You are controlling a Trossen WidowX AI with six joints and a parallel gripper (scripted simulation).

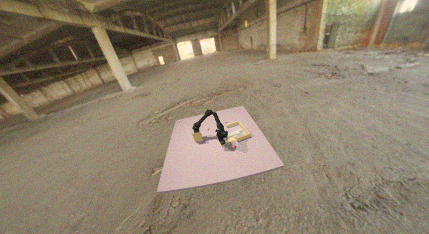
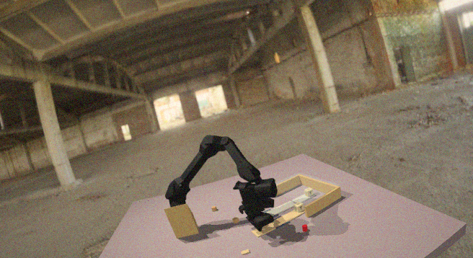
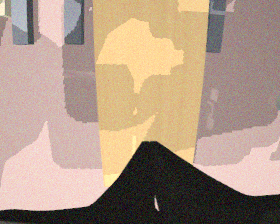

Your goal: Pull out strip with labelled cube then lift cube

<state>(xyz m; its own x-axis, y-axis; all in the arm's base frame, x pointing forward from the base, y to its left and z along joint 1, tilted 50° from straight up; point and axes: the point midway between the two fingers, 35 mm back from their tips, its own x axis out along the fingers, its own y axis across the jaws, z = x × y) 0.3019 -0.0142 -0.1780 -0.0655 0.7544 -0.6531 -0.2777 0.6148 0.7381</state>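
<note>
My gripper is shut on the near end of a thin tan strip, low over the pink mat. The strip runs from my fingers back into the open side of a tan wooden frame. A small pale cube sits on the strip near the frame's mouth; I cannot make out a label on it. A grey strip lies beside the tan strip, with a second pale cube further inside the frame.
A small red cylinder stands on the mat just right of the strip's near end. Small tan blocks lie scattered on the mat. The arm's tan base block is at the left.
</note>
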